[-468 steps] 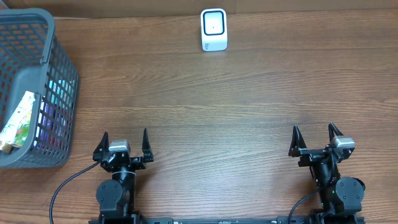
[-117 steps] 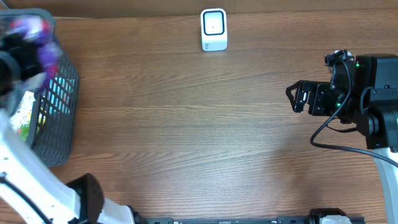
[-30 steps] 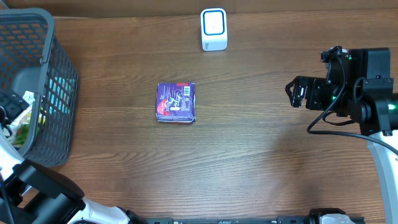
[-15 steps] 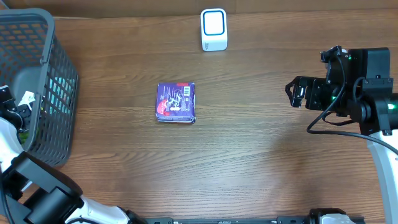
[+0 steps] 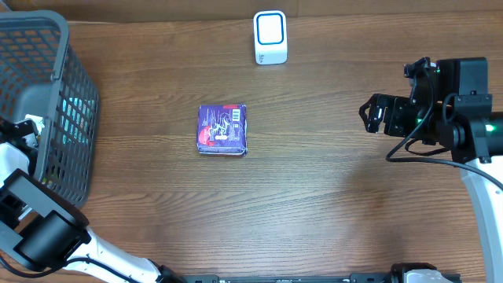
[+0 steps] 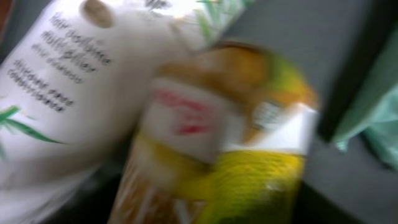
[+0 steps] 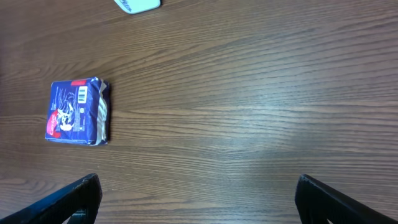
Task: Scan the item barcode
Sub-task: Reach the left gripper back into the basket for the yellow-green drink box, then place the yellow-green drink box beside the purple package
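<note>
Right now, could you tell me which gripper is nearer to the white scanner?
Right. The right gripper hovers to the scanner's right; the left gripper is far off, inside the basket.

1. A white pouch (image 6: 56, 81) is showing dark lettering, too blurred to read.
2. A yellow packet (image 6: 217, 137) is bearing a red-marked label, unreadable.
3. A purple box (image 7: 78, 112) is carrying a white barcode patch (image 7: 81, 94); its digits are proving illegible.

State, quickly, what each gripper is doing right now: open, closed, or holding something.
Left gripper: down in the basket; partly open; its view is blurred, so whether it is closing cannot be told.
Right gripper: open, holding nothing.
</note>
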You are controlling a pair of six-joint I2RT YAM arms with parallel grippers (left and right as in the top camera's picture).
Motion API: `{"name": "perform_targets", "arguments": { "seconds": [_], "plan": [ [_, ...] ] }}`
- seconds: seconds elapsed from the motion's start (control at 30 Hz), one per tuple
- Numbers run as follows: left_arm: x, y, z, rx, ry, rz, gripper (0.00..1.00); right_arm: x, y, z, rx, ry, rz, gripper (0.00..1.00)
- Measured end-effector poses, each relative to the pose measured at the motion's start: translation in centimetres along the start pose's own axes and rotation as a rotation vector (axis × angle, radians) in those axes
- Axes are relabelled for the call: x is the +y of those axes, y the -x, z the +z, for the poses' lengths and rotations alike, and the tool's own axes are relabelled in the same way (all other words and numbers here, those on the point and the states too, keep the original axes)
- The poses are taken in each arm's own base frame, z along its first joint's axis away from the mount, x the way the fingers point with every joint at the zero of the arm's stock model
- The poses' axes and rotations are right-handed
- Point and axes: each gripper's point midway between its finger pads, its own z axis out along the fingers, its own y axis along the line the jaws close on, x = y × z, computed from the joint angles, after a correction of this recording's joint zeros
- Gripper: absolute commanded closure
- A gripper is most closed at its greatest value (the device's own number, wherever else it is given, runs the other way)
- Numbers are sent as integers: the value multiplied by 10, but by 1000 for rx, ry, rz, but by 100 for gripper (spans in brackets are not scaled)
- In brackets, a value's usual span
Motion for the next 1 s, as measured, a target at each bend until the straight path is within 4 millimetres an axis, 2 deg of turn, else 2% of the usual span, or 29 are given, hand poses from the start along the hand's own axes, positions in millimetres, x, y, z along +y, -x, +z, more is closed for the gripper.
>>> {"name": "perform_targets", "arguments": {
  "seconds": [0.13,0.3,0.4,0.47,0.53,0.63,0.67,0.73,0.8,0.87,0.93,1.0],
  "plan": [
    [1,6,-4,-15,11,3,96,0,0,1,2,0,7,0],
    [-1,1,-9,18,-1,-73,96,0,0,1,1,0,12,0],
    [-2,1,-24,65,-13,-160,96,0,0,1,2,0,12,0],
    [1,18,-45,37,-6,-201,96,0,1,1,1,0,12,0],
    [4,46,-83,-32,3,-232,96,0,1,1,-1,0,12,0],
    [-2,88,-177,-204,8,-241,96,0,3,1,-9,2,9,0],
    [-7,94,-199,-242,7,-236,96,0,3,1,-8,2,10,0],
    [-23,106,-260,-357,1,-208,96,0,3,1,-8,1,10,0],
    [-48,108,-314,-455,-22,-164,96,0,3,1,-8,1,10,0],
    [-76,99,-355,-519,-62,-117,96,0,3,1,-8,1,10,0],
    [-114,83,-385,-540,-138,-72,96,0,3,1,-7,1,10,0],
    [-147,68,-392,-506,-214,-35,96,0,3,1,-7,1,10,0]
  ]
}}
